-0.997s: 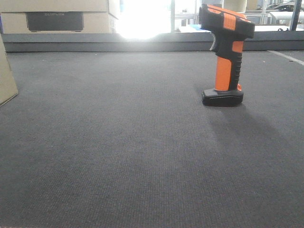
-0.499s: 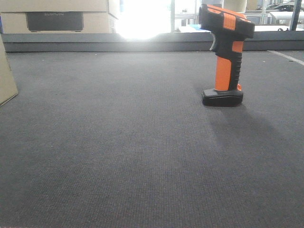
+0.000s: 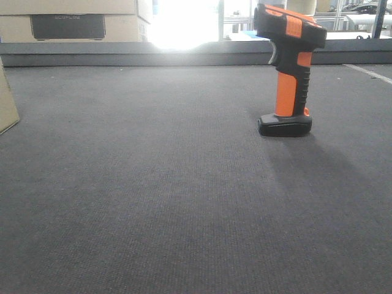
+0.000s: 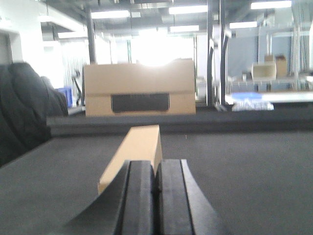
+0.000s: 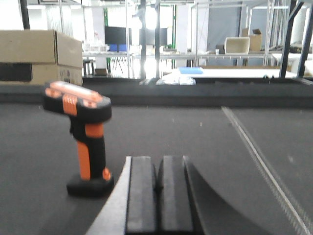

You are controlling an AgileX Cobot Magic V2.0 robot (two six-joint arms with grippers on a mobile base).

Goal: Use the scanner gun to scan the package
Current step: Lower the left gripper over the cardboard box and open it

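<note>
The scanner gun (image 3: 286,67), black with orange stripes and an orange handle, stands upright on its flat foot on the dark mat. In the right wrist view the scanner gun (image 5: 87,139) is ahead and to the left of my right gripper (image 5: 157,162), which is shut on nothing and apart from it. The package (image 4: 138,148), a plain tan cardboard box, lies straight ahead of my left gripper (image 4: 156,165), also shut and empty. Only a corner of the package (image 3: 6,101) shows at the left edge of the front view. No barcode sticker shows.
A cardboard box with a dark panel (image 3: 67,26) sits beyond the mat's raised far edge (image 3: 184,56); the same box (image 4: 139,92) shows in the left wrist view. A dark bulky cover (image 4: 22,110) is at the left. A pale line (image 5: 257,152) crosses the mat on the right.
In the front view the whole scene has slid slightly left, so less of the package corner shows. The scanner gun still stands in the same spot on the mat.
</note>
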